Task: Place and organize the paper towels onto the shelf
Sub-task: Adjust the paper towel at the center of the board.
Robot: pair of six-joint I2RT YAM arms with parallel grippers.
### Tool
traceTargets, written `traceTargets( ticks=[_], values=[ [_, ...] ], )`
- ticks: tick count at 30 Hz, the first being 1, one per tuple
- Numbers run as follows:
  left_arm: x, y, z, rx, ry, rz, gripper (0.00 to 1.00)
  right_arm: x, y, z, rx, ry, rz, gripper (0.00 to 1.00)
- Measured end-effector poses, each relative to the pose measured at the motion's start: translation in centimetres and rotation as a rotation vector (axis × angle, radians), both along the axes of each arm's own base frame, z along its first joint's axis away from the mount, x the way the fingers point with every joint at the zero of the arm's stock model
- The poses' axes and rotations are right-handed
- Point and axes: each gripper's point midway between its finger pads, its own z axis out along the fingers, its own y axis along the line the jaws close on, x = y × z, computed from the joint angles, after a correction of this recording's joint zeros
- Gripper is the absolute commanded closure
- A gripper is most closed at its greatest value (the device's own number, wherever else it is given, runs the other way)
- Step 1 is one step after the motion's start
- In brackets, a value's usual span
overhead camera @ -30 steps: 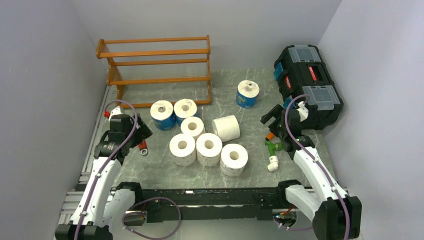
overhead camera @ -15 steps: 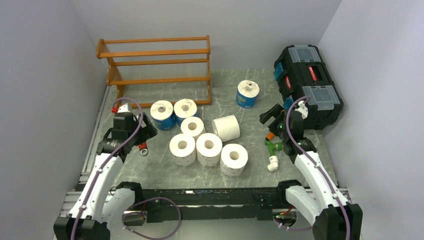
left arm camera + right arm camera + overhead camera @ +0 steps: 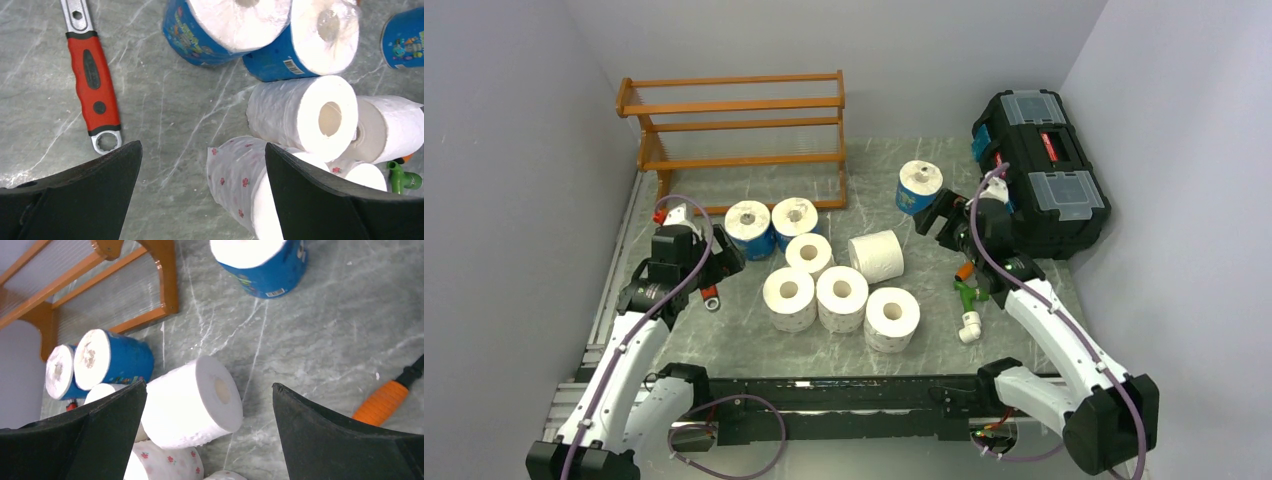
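Several paper towels stand in a cluster mid-table: two blue-wrapped rolls (image 3: 748,228), white ones (image 3: 841,297) and one lying on its side (image 3: 876,256). A third blue roll (image 3: 919,187) stands apart, further back on the right. The orange-brown shelf (image 3: 734,120) at the back left holds nothing. My left gripper (image 3: 724,262) is open just left of the cluster; in the left wrist view the left gripper (image 3: 202,150) has a flower-printed roll (image 3: 235,175) by its right finger. My right gripper (image 3: 934,215) is open by the lone blue roll; the right gripper (image 3: 209,386) hangs behind and to the right of the side-lying roll (image 3: 192,407).
A black toolbox (image 3: 1039,170) stands at the right. A red-handled wrench (image 3: 709,295) lies beside my left gripper. An orange-handled tool (image 3: 382,402) and green and white fittings (image 3: 969,300) lie on the right. Grey walls close in on three sides.
My left gripper has moved right toward the rolls. My right gripper has swung away from the toolbox, back and left toward the lone blue roll. Both stay open.
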Motion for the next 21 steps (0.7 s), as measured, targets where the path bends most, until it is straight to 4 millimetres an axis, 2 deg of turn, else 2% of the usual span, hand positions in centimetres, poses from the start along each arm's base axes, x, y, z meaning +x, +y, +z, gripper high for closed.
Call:
traceTargets(
  ticks=[4,12,21],
  values=[
    [0.1,-0.6,0.1,-0.023,-0.014,-0.025,0.01,0.7,1.1,0.6,-0.031,-0.003,0.043,0.04],
    [0.1,-0.9,-0.1,-0.038,-0.021,-0.039,0.01,0.6,1.8,-2.0,-0.107,0.1,0.104,0.07],
    [0.1,-1.6,0.1,-0.06,-0.027,-0.066,0.01,-0.7,6.4,-4.3,-0.207,0.161,0.286,0.07]
  ],
)
